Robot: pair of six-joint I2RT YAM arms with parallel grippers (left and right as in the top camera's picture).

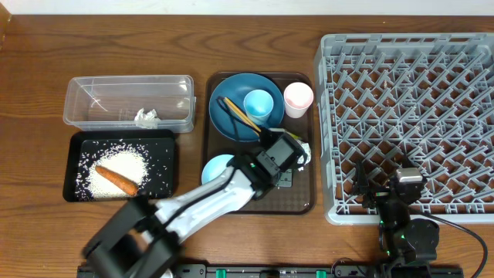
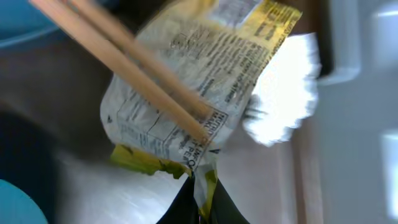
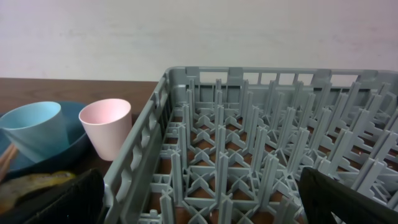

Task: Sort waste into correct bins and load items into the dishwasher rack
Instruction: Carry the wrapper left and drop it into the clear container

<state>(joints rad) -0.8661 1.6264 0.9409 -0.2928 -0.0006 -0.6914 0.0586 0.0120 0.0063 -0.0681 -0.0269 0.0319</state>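
Waste sorting is judged nearly complete; rack loading not begun. The crumpled white paper napkin (image 1: 147, 116) is noted in the clear tub (image 1: 93, 85). The loose rice (image 1: 108, 174) and the orange stick (image 1: 116, 179) are noted in the black tray (image 1: 166, 139), the stick lying on the rice heap. Two waste items are left: the yellow-green wrapper (image 2: 186, 93) and another crumpled white paper napkin, lying on the brown serving tray (image 1: 297, 197) near its right edge, beside the dishwasher rack (image 1: 409, 93). The fingers of the left gripper (image 2: 202, 198) are seen closed on the wrapper's lower corner, so a pinch grip is recorded; the wrapper is not yet lifted clear, as far as can be told. The tips of the wooden chopsticks (image 2: 124, 68) lie across the wrapper, so a snag on lifting is judged possible. The right gripper (image 3: 199, 211) is held over the near edge of the rack with its fingers spread wide and nothing between them. No pegs are seen occupied. On the serving tray are recorded the dark-blue plate (image 1: 231, 93) with the light-blue cup (image 1: 258, 103) and chopsticks on it, the pinkish-white cup (image 1: 298, 99) and the pale-blue bowl (image 1: 216, 166). All five are left to load. Nothing loose is noted on the desk (image 1: 193, 38).
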